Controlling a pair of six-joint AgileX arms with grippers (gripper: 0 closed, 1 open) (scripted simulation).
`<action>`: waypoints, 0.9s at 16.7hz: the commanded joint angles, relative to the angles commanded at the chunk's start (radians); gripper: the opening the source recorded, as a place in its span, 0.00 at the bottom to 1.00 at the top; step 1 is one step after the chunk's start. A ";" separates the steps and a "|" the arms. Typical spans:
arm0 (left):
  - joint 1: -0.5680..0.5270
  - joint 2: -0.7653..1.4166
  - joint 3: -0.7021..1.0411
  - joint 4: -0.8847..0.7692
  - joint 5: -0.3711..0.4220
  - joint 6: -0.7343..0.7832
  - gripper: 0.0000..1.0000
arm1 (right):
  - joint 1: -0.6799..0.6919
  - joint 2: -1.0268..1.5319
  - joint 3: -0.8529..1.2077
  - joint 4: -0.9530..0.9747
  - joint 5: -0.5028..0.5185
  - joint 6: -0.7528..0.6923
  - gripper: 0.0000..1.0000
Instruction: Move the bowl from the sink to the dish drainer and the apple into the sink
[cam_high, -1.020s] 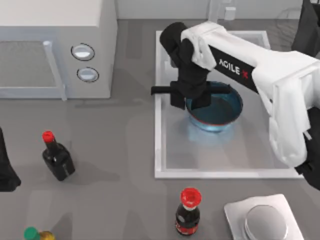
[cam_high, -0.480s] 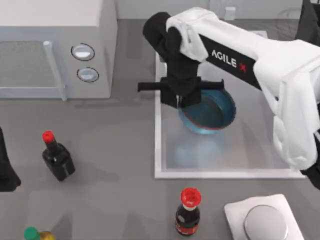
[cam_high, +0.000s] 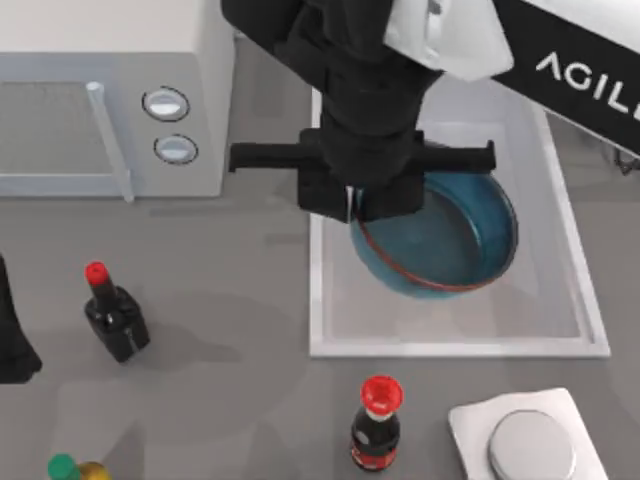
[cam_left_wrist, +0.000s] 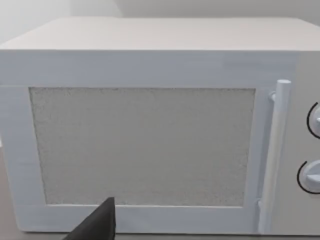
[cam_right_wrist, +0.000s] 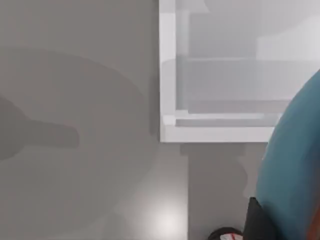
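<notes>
One deep-blue, reddish-rimmed bowl (cam_high: 440, 240) hangs tilted over the sink (cam_high: 455, 348).

A rendered kitchen: a white microwave (cam_high: 110, 95), a sink (cam_high: 450, 345) and sauce bottles (cam_high: 112, 315) on a grey table (cam_high: 230, 400).

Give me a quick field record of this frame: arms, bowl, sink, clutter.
right gripper: shut on the bowl's left rim, above the sink
bowl: blue, tilted, lifted over the sink
sink: white basin, right half of the table
left arm: parked at the table's left edge
microwave: back left
bottles: dark red-capped one at left, cola bottle in front of the sink
apple: not located
</notes>
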 joint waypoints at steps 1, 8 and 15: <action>0.000 0.000 0.000 0.000 0.000 0.000 1.00 | 0.031 -0.074 -0.040 -0.035 0.004 0.031 0.00; 0.000 0.000 0.000 0.000 0.000 0.000 1.00 | 0.153 -0.310 -0.195 -0.165 0.018 0.148 0.00; 0.000 0.000 0.000 0.000 0.000 0.000 1.00 | 0.086 -0.334 -0.197 -0.097 -0.007 0.101 0.00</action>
